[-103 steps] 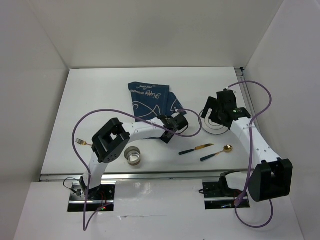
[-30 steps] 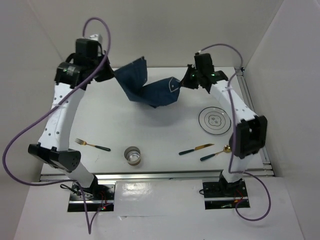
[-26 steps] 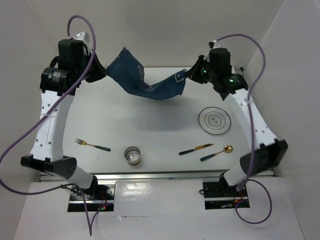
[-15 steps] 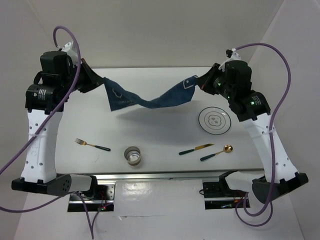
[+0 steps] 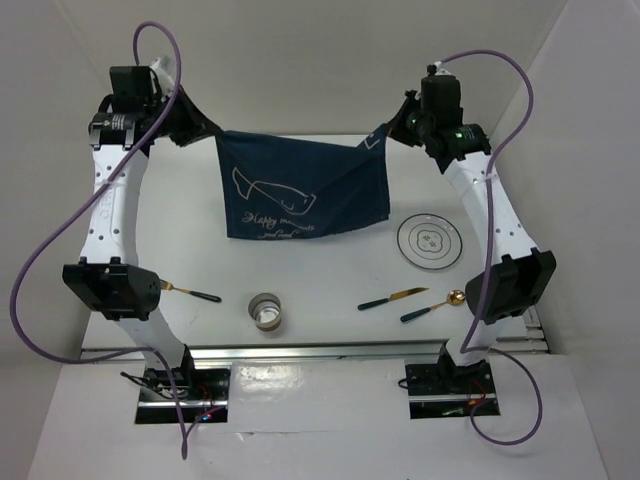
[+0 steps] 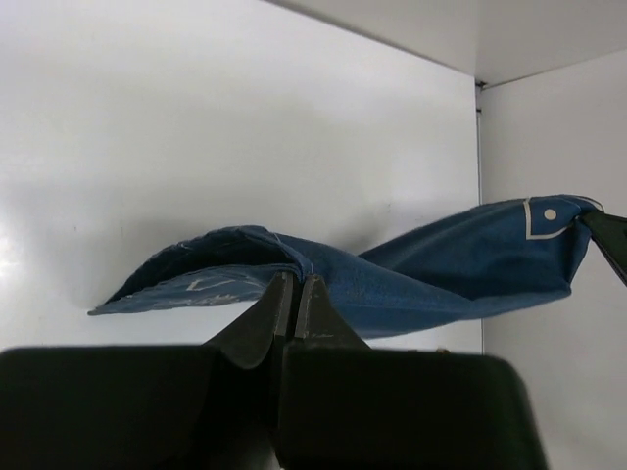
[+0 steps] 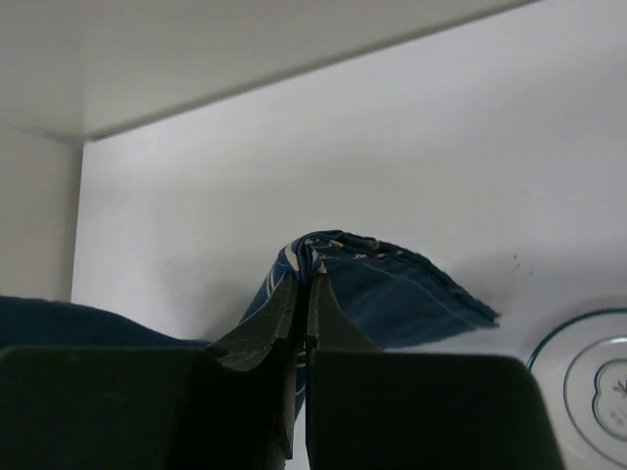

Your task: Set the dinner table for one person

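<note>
**Dinner table** (image 5: 330, 275): the large white tabletop, filling the floor of the enclosure. We list everything below by its place on or over it.

**Navy placemat with white whale drawing** (image 5: 305, 190): hangs spread like a curtain over the far middle of the table, printed side toward the overhead camera. We judge it is held by its two upper corners so that it opens flat and can be laid down without creases. We cannot tell whether its lower edge touches the table.

**Left gripper** (image 6: 297, 286): raised at far left. The fingers are closed tight, with the placemat's upper left corner pinched between the tips.

**Right gripper** (image 7: 304, 279): raised at far right. The fingers are pressed together on the upper right corner, which bunches at the tips. We judge the two grippers stand well apart to keep the top edge stretched.

**White plate with dark rim line** (image 5: 430, 241): lies on the right, just beside the placemat's lower right corner and apart from it.

**Knife** (image 5: 393, 297) and **gold spoon** (image 5: 432, 307): both have dark handles and lie side by side at near right, nearer than the plate.

**Fork** (image 5: 185, 290): has a dark handle and lies at near left.

**Small metal cup** (image 5: 266, 310): stands upright near the near edge, between the fork and the knife.

We judge that the cutlery, plate and cup are not yet arranged and wait for the placemat to be laid first.
</note>
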Available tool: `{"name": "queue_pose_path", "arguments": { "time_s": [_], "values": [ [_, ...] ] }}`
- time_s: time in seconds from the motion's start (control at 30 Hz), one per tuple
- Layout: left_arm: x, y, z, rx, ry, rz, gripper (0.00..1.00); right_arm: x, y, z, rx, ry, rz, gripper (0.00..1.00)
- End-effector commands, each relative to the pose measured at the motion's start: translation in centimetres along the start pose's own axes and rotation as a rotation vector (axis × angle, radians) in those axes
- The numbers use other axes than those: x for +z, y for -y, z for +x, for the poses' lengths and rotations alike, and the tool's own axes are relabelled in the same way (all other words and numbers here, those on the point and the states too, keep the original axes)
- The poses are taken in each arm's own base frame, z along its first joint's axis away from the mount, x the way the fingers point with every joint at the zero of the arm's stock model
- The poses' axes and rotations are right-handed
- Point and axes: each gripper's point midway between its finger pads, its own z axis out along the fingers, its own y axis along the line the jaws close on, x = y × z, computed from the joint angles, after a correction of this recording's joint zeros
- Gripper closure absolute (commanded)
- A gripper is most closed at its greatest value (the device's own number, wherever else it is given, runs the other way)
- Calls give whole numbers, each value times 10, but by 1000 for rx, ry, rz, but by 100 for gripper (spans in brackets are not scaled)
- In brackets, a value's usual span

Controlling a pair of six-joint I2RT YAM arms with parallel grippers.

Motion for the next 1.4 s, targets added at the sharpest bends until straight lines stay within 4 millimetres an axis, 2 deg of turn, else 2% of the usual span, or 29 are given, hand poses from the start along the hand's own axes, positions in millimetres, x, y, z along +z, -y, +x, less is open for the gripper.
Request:
{"name": "queue_pose_path", "arguments": {
  "time_s": [0.0,0.17,0.23,0.3,0.33,0.4,0.43,0.53,0.57,0.6,0.63,0.67,0.7,0.73,0.77,0.87,0.93,0.97,1.0,1.03,1.07,1.1,1.13,1.17,1.2,1.23,1.27,1.33,1.37],
  "values": [
    [-16,32,-37,47,108,122,100,-19,-21,-72,-7,197,-94,100],
    [-25,27,-63,24,146,187,100,-23,-14,-85,1,222,-96,100],
    [-18,16,-60,-7,123,175,100,-21,-6,-77,4,204,-87,100],
    [-25,18,-53,-2,129,179,100,-24,-2,-70,4,200,-85,100],
    [-11,-2,-30,-41,74,148,100,-12,10,-45,7,140,-65,100],
    [-24,-2,-16,-30,95,150,100,-15,13,-26,36,113,-86,100],
    [-12,-23,13,-75,32,115,100,-5,30,9,53,38,-58,100],
    [-18,-42,53,-82,-14,78,100,-12,37,46,82,-17,-81,100],
    [-9,-63,89,-121,-94,46,100,-7,50,86,97,-97,-59,100],
    [-9,-71,107,-144,-128,28,95,-13,53,98,98,-112,-67,91],
    [-16,-78,119,-138,-138,16,83,-15,48,120,87,-157,-89,75],
    [-13,-94,148,-163,-195,-12,69,-14,62,156,87,-231,-58,55],
    [-15,-102,160,-173,-218,-43,53,-19,70,172,80,-262,-22,39],
    [-14,-115,168,-160,-231,-96,27,-21,77,183,83,-277,11,25],
    [-19,-122,172,-161,-234,-129,16,-20,90,197,75,-292,61,20],
    [-20,-138,162,-127,-202,-223,3,-24,94,197,74,-280,99,17],
    [-11,-139,154,-81,-195,-246,12,-19,85,187,67,-263,88,28],
    [-4,-141,155,-71,-200,-251,30,-14,83,184,58,-258,83,37],
    [5,-140,152,-69,-194,-256,86,-10,64,180,42,-255,36,63],
    [16,-138,152,-65,-199,-251,100,5,63,191,24,-289,43,75],
    [37,-147,163,-91,-257,-269,100,15,59,194,1,-303,46,84],
    [49,-144,154,-85,-254,-273,100,26,41,181,-10,-286,25,95],
    [65,-141,158,-77,-277,-286,100,38,39,180,-20,-302,34,99],
    [84,-158,172,-97,-334,-355,100,60,51,209,-35,-393,100,100],
    [92,-160,177,-100,-357,-378,100,71,52,209,-50,-403,115,100],
    [104,-149,170,-67,-345,-371,100,82,36,195,-56,-376,97,100],
    [110,-156,172,-77,-347,-420,100,99,49,214,-63,-430,144,100],
    [129,-161,182,-68,-381,-436,100,116,44,208,-65,-421,151,100],
    [134,-163,190,-73,-397,-450,100,128,57,227,-73,-467,195,100]
  ]
}}
